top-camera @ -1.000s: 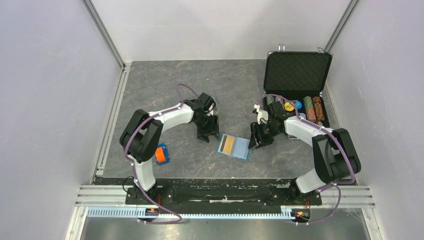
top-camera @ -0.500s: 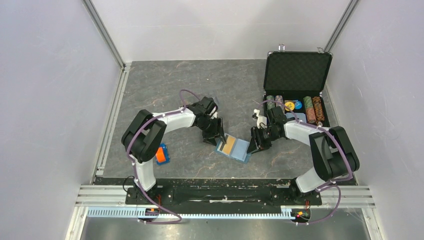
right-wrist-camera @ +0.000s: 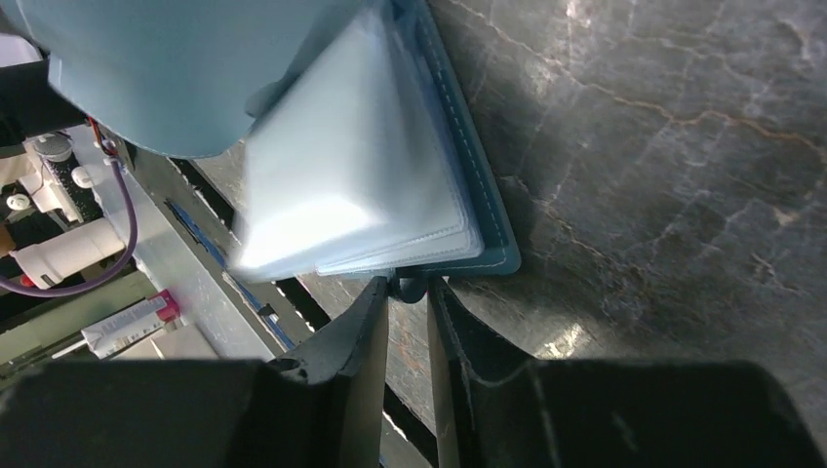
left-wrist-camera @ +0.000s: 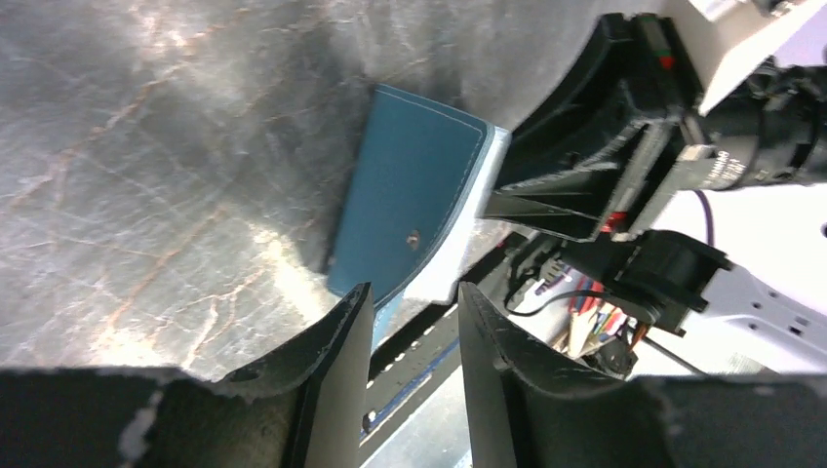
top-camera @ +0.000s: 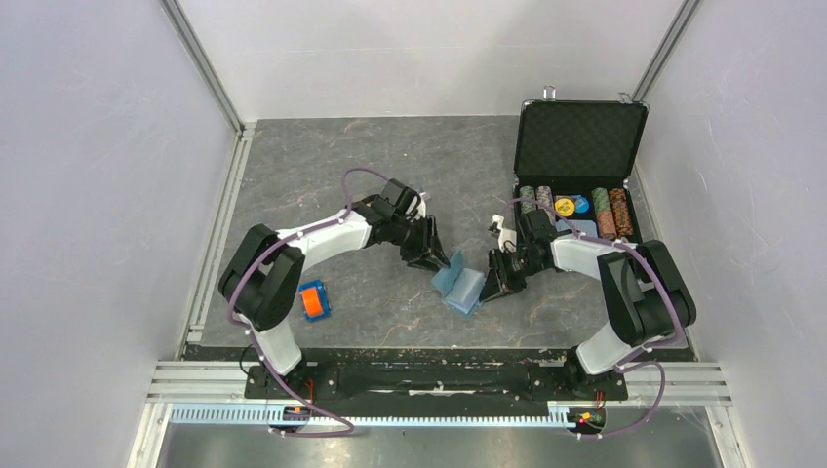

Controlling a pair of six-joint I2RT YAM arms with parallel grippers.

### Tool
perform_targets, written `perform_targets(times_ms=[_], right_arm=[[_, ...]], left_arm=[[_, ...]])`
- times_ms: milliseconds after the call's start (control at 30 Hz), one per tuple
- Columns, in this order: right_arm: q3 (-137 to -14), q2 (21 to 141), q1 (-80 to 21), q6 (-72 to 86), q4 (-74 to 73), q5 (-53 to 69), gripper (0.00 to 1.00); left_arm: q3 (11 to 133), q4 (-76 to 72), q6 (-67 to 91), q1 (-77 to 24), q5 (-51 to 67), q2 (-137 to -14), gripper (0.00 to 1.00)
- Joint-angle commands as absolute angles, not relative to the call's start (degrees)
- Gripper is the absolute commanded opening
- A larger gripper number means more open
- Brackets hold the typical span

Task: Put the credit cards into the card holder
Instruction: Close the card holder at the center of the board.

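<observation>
The half-folded card holder [top-camera: 464, 290] was found just ahead of the left gripper [left-wrist-camera: 412, 297], whose jaws were part-open. The holder's edge was enclosed by the narrowed right gripper [right-wrist-camera: 410, 285], though a pinch could not be confirmed.

— Is there any writing you can read?
— Hardly. In the left wrist view there is a line of small white lettering on the black housing of the right arm [left-wrist-camera: 727, 171], but it is too blurred to make out.
— What about the card holder [left-wrist-camera: 410, 200]?
— It has a plain teal cover with one snap, and no legible word on it.
— And the chips [top-camera: 575, 205] in the black case [top-camera: 581, 136]?
— They have coloured faces, but any marks on them are too small to tell from above.
</observation>
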State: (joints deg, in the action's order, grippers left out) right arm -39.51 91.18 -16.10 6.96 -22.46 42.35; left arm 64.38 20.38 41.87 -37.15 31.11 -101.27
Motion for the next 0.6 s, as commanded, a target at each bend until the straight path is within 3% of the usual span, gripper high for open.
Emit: perform_targets(times_ms=[0,367,433,567], right_arm=[[-39.73,91.25,-16.58,7.79,-17.67,46.61,0.22],[-38.41,92.29,-16.69,8.74,-14.96,51.0,0.21],[-38.54,92.17,-16.74,9.12,-14.19,51.86,0.22],[-38.67,93.01,-17.37,9.31,-12.66,53.64,0.22]], left_arm=[[64.21,17.86,44.72,-38.37,36.33,-99.99,0.44],[67.68,20.16,42.66,-41.98,36.25,-106.16,0.44],[69.06,22.32,41.29,-42.32,34.76,-106.57,0.37],[72.02,29.54,37.75,-42.36,29.31,-106.86,0.12]])
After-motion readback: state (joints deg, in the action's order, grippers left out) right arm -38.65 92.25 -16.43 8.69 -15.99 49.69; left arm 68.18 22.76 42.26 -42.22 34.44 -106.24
